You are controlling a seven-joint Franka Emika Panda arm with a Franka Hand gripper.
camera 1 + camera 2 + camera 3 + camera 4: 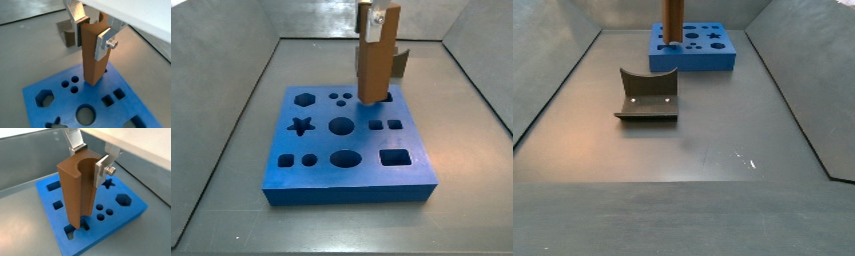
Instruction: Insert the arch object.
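The arch object (93, 55) is a tall orange-brown post with a semicircular groove down one side (73, 188). My gripper (92, 31) is shut on its upper end, and the silver fingers (102, 170) clamp its two flat sides. It hangs upright over the blue board (127, 107), also seen in both side views (318, 175) (720, 55). Its lower end (374, 98) is at the board's top face near an edge, beside the small round holes (70, 86). I cannot tell whether it touches the board.
The fixture (647, 95) stands on the grey floor apart from the board, and shows behind the post (67, 35). The board has several cut-outs: a hexagon (305, 99), a star (301, 126), ovals and squares. Grey walls (238, 90) enclose the floor.
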